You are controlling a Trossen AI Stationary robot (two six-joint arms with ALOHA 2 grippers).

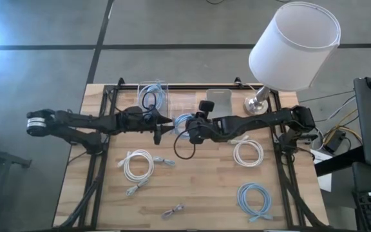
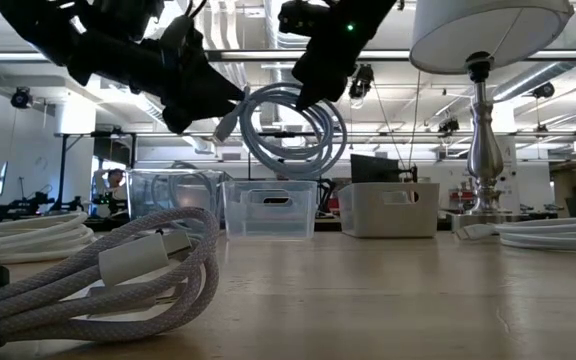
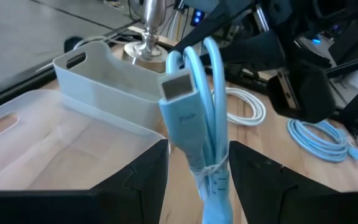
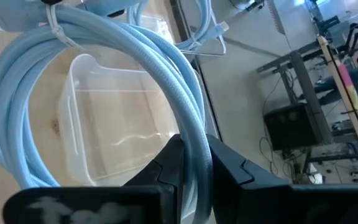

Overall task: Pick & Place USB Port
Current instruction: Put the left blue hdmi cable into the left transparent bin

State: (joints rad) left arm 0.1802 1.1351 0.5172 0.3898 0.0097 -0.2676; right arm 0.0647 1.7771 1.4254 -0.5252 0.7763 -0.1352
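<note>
Cable [image 2: 293,130], coiled and pale blue, hangs clamped in the right end effector [image 2: 313,92]; the left end effector [image 3: 197,168] stands wide around its plug [image 3: 182,106], above a bin [image 2: 268,207].

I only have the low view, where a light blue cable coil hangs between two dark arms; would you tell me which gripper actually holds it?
Observer: The right gripper is shut on the light blue cable coil; its wrist view shows the fingers pinching the loop.
Operator: Thank you. What is the left gripper doing?
Observer: The left gripper is open, with the coil's connector end standing between its fingers.
Operator: What lies beneath the coil?
Observer: From above, it hangs near the clear bins at the table's far side, and the right wrist view shows an empty clear bin under it.
</note>
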